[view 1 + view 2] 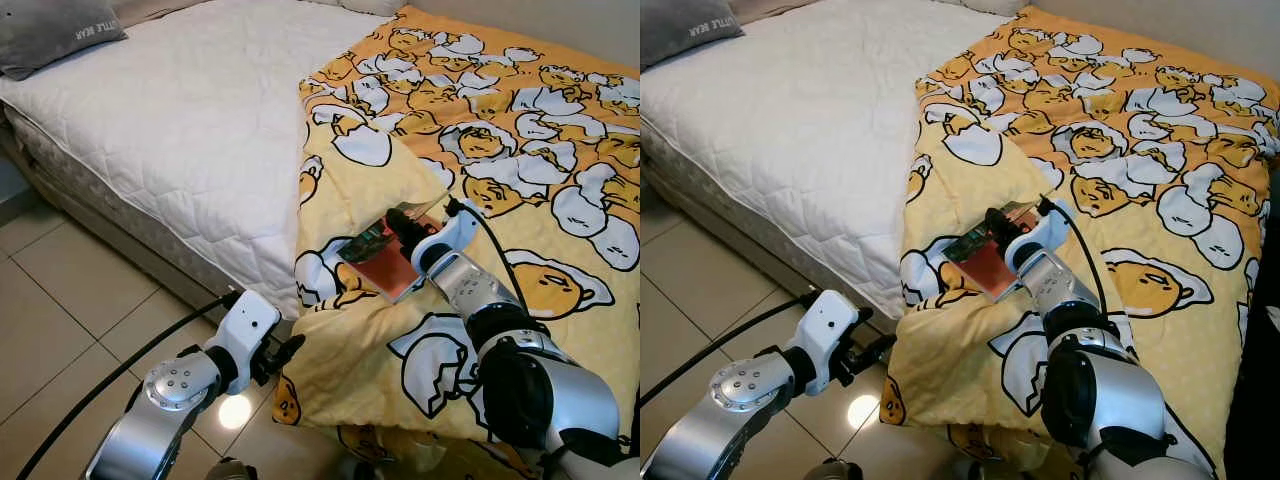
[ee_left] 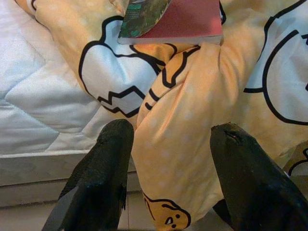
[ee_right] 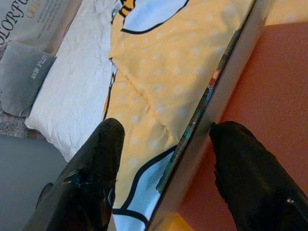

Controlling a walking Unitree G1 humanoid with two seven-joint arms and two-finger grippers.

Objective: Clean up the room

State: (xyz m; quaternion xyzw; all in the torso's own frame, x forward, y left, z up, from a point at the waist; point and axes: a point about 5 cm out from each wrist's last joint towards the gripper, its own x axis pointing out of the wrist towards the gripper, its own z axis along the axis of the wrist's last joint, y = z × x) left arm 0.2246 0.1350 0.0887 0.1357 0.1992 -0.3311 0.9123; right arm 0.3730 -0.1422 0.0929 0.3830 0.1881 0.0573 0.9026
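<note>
A thin book (image 1: 385, 262) with a dark green cover, partly lifted off a red page, lies on the yellow egg-print blanket (image 1: 500, 150) near the bed's edge. My right gripper (image 1: 397, 222) is at the book's far side and open. In the right wrist view its fingers (image 3: 103, 144) straddle the book's edge (image 3: 211, 91), one over the red page and one over the blanket. My left gripper (image 1: 288, 350) hangs low by the bedside, open. In the left wrist view its fingers (image 2: 108, 159) stand on either side of a hanging blanket fold (image 2: 178, 144), with the book (image 2: 183, 21) beyond.
The bare white quilted mattress (image 1: 200, 110) takes up the bed's left half, with a grey pillow (image 1: 50, 35) at its far corner. Beige tiled floor (image 1: 70, 290) runs along the bed on the left. The blanket drapes over the bed's near edge towards the floor.
</note>
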